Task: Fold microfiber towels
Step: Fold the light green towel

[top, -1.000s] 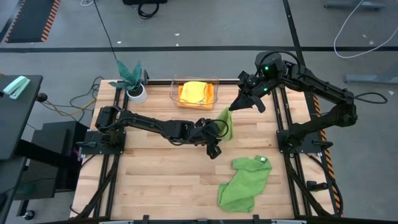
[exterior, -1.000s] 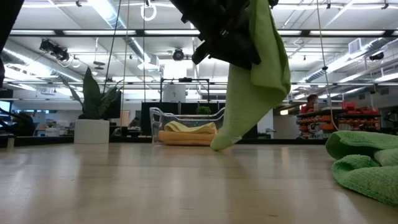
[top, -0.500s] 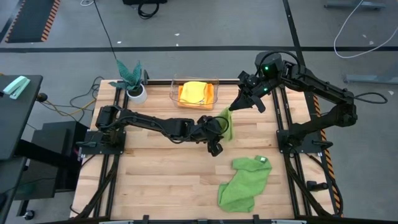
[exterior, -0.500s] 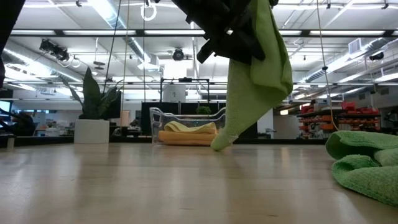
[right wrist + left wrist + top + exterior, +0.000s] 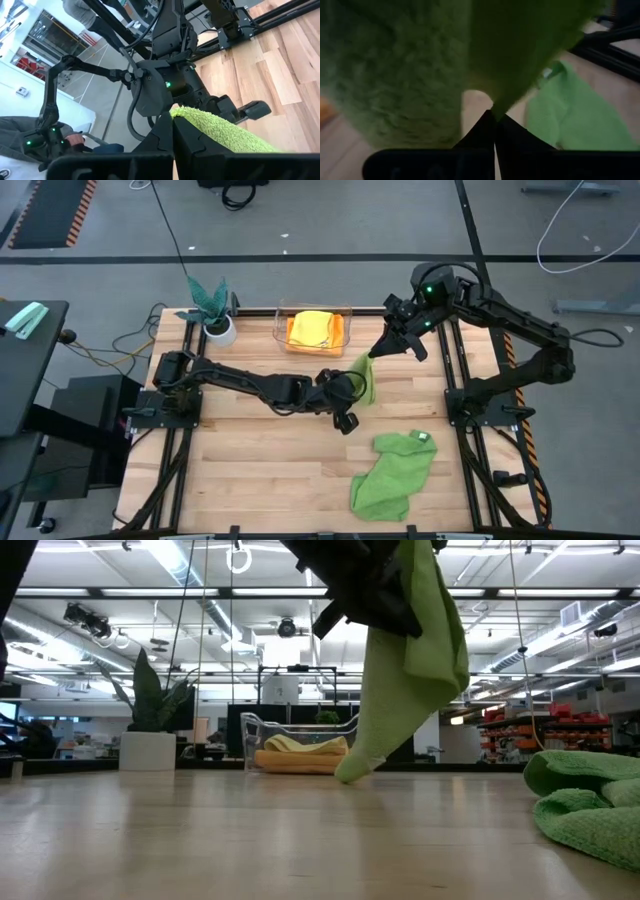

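Note:
A lime green microfiber towel hangs in the air over the middle of the table, between my two grippers. My right gripper is shut on its top corner. My left gripper is shut on it lower down, from the table's left. In the low view the towel hangs as a long drape, with its lower tip close to the tabletop. A larger mid-green towel with a white tag lies crumpled near the front right. Folded orange and yellow towels sit in a clear bin. My left gripper pinches an edge of the lime towel between its two fingertips, coming from the table's left and slanting down. The cloth hangs slack around the fingers; one layer or several, I cannot tell. My right gripper pinches the towel's top corner between its two fingers, coming from the table's far right and slanting down. The towel hangs below it.
The clear bin stands at the table's far middle. A teal-leaved plant in a white pot stands at the far left. Bare wood lies at the front left. A person shows beyond the table in the right wrist view.
My left gripper has shut on the hanging lime towel while staying in place. The right gripper has kept still, and the towel still hangs from it.

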`<state>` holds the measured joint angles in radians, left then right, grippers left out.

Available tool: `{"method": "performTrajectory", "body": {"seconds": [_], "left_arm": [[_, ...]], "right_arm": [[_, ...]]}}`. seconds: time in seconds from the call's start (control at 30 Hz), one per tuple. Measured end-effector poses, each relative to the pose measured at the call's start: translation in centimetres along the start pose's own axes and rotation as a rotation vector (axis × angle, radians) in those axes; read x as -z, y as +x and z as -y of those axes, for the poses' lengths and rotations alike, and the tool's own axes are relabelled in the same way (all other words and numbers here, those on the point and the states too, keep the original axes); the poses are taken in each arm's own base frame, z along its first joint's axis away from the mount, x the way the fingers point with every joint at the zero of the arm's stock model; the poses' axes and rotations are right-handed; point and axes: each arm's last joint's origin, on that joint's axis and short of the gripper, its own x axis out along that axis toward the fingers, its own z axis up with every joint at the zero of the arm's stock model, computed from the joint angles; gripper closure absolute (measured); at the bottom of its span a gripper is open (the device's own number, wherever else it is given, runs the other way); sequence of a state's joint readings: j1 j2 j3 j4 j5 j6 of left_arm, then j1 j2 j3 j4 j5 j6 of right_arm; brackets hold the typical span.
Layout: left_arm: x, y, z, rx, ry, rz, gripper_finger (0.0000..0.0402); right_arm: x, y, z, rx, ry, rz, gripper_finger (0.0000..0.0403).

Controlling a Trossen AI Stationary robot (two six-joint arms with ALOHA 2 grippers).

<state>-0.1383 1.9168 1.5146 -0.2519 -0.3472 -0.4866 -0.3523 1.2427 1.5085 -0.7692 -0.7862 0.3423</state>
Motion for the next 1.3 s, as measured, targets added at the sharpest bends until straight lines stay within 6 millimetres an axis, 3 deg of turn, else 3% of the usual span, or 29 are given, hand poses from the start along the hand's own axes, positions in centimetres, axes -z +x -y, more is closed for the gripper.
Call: {"method": "performTrajectory", "body": {"seconds": [0.17, 0.37, 0.57, 0.77, 1.03, 1.3], "left_arm": [[-0.5, -2.2, 0.2, -0.090, 0.015, 0.034, 0.0397], [-2.2, -6.8, 0.1, -0.173, 0.000, 0.119, 0.0398], [-4.5, -11.4, -0.7, -0.153, -0.049, 0.220, 0.0398], [-4.8, -14.9, -0.6, -0.128, -0.048, 0.237, 0.0398], [-4.6, -16.5, -1.5, -0.138, -0.087, 0.199, 0.0398], [-3.1, -17.4, 0.1, -0.059, -0.113, 0.132, 0.0398]], "right_arm": [[0.1, -1.6, -0.3, 0.028, -0.021, 0.044, 0.0402], [1.3, -3.9, 0.3, 0.154, 0.049, 0.032, 0.0402], [2.5, -3.8, 0.6, 0.232, 0.086, -0.062, 0.0402], [3.9, -3.4, -0.6, 0.249, 0.119, -0.158, 0.0403], [5.0, -3.2, -0.7, 0.343, 0.155, -0.238, 0.0403], [6.2, -3.8, -2.1, 0.357, 0.178, -0.276, 0.0403]]}}
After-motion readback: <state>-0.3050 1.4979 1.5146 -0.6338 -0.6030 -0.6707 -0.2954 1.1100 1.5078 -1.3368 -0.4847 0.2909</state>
